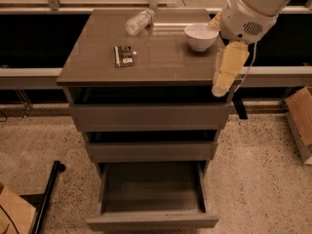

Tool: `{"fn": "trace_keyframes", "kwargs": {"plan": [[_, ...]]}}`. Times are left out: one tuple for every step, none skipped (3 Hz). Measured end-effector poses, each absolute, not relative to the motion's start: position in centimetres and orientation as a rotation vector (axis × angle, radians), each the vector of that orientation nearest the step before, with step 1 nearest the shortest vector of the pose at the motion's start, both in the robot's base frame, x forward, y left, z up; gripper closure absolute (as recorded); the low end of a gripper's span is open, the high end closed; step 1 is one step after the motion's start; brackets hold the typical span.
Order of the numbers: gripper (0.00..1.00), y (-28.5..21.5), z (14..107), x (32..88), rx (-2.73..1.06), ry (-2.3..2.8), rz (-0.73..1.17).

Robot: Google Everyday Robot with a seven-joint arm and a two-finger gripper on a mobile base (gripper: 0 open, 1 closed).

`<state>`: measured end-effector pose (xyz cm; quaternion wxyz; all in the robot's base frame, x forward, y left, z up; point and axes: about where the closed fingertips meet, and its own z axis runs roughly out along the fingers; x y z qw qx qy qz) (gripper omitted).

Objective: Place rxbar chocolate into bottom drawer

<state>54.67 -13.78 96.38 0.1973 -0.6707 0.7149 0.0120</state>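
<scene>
The rxbar chocolate (124,56), a small flat dark bar with a white label, lies on the cabinet top (161,65), left of centre. The bottom drawer (152,222) is pulled open below two shallower drawers, and nothing shows inside it. My gripper (220,87) hangs pale yellow from the white arm at the cabinet's front right corner, over the top's edge. It is well to the right of the bar and holds nothing that I can see.
A clear plastic bottle (139,22) lies at the back of the top. A white bowl (201,36) stands at the back right, close to the arm. A cardboard box (301,118) is on the floor at right, another (12,213) at bottom left beside a black pole (48,191).
</scene>
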Motion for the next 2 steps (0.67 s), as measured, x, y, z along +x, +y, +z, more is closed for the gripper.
{"fn": "trace_keyframes", "kwargs": {"plan": [[0.0,-12.4,96.0,56.8,-1.808,1.98,0.071],[0.0,-10.2,95.0,61.6,-1.704,1.982,0.093]]}}
